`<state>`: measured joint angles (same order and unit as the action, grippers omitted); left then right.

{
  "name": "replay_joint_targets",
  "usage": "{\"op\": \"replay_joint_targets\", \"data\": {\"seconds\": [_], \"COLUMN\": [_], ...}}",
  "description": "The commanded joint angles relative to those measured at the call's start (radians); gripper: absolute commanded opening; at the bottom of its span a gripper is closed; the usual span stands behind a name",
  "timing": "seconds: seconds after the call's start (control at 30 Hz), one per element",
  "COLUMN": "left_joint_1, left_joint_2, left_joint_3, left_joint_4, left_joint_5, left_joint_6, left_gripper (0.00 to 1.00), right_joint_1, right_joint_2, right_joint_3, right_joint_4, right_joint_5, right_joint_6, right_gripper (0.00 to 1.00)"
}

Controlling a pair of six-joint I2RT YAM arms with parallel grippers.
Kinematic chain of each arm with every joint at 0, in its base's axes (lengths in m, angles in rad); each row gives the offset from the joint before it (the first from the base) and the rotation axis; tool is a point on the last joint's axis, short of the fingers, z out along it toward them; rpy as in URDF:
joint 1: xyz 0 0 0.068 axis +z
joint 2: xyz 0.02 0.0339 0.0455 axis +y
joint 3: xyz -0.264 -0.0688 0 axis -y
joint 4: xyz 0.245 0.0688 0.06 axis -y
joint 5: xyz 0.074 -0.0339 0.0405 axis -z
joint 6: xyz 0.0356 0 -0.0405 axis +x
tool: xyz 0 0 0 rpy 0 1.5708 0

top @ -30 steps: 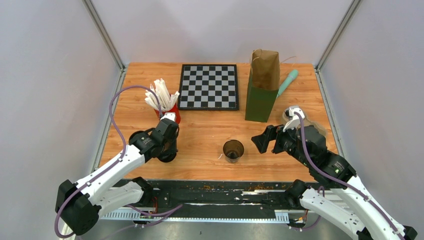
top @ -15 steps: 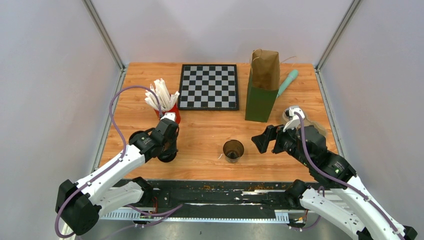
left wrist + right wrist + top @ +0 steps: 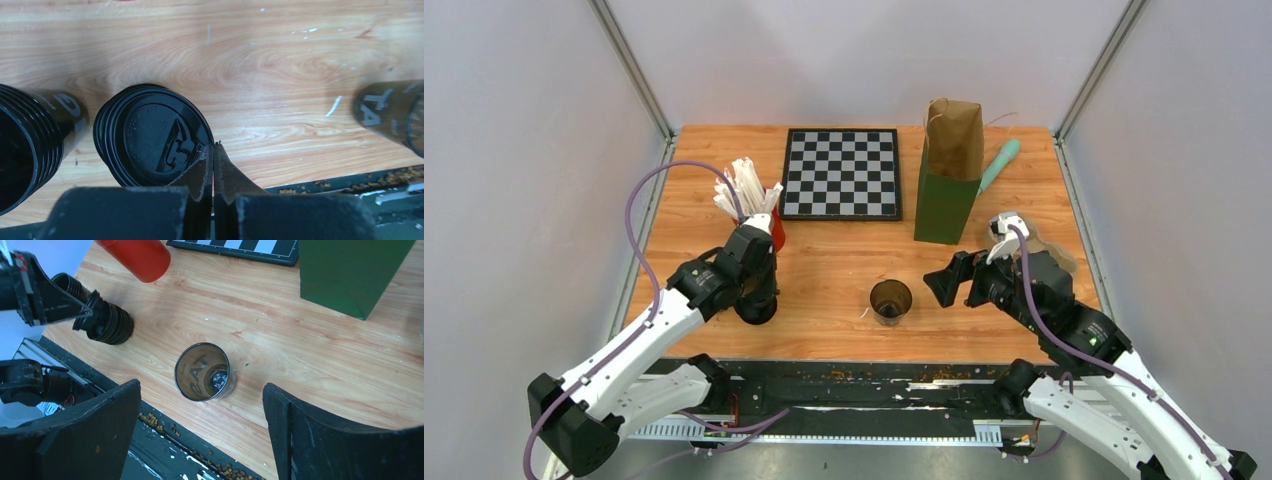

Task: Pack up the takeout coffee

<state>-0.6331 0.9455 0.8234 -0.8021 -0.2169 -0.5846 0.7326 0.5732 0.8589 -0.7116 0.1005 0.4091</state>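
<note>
One dark brown cup [image 3: 891, 300] stands open, without a lid, near the table's front middle. It also shows in the right wrist view [image 3: 202, 372] and at the right edge of the left wrist view [image 3: 395, 115]. A stack of black lids [image 3: 152, 135] stands front left [image 3: 757, 310]. My left gripper [image 3: 214, 147] is shut, pinching the right rim of the top lid. A stack of black cups [image 3: 30, 145] lies left of the lids. My right gripper [image 3: 200, 430] is wide open and empty, above and right of the open cup [image 3: 949, 280].
A tall green and brown paper bag [image 3: 949, 180] stands at the back right, with a teal tool [image 3: 1000, 165] beside it. A red cup of white wrapped straws [image 3: 754, 205] stands behind the left gripper. A chessboard [image 3: 842, 173] lies at the back middle.
My left arm has lifted its elbow and its gripper has shifted slightly up and left at the lids. The right gripper has edged a little to the left.
</note>
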Motion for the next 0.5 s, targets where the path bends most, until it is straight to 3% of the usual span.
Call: {"op": "replay_joint_targets", "data": {"seconds": [0.0, 0.13, 0.47], "left_joint_1": [0.005, 0.005, 0.005], "left_joint_2": [-0.038, -0.079, -0.147], "left_joint_3": [0.072, 0.097, 0.053], "left_joint_4": [-0.020, 0.032, 0.376], "left_joint_5": [0.077, 0.217, 0.621], "left_joint_6": [0.017, 0.009, -0.167], "left_gripper": [0.00, 0.00, 0.00], "right_joint_1": [0.006, 0.007, 0.009], "right_joint_2": [-0.015, -0.042, 0.008], "right_joint_3": [-0.034, -0.096, -0.248], "right_joint_4": [0.125, 0.274, 0.834], "right_joint_5": [-0.059, -0.139, -0.362], "right_joint_6": [-0.037, -0.095, -0.179], "right_gripper": [0.92, 0.95, 1.00]}}
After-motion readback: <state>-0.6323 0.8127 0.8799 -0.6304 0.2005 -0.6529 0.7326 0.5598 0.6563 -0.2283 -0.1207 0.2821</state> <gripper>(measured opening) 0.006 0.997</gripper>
